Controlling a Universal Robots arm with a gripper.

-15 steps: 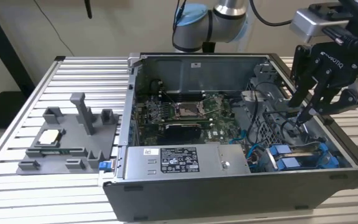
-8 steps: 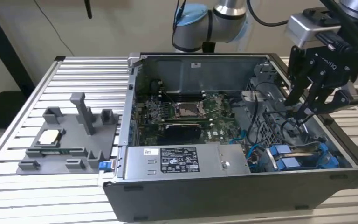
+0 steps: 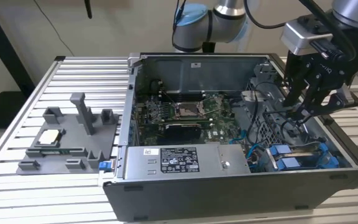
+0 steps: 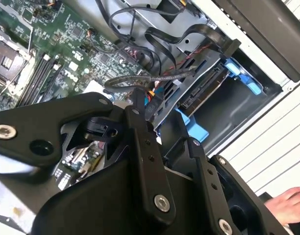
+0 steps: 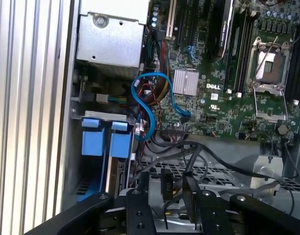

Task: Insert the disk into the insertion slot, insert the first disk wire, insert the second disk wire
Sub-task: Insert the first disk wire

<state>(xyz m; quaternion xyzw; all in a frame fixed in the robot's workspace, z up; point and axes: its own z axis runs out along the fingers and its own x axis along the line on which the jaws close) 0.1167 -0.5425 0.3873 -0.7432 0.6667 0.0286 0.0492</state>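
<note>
The gripper (image 3: 302,113) hangs inside an open computer case (image 3: 229,200), its fingers (image 5: 141,192) part open around a black wire (image 5: 167,186). The disk (image 4: 204,90) already sits in the slot (image 3: 306,150) at the case's near corner on the exterior view's right. Its long axis apparently runs along the near wall, blue-tabbed end facing the power supply (image 3: 179,161). A person's hand (image 4: 287,200) lies outside the case.
</note>
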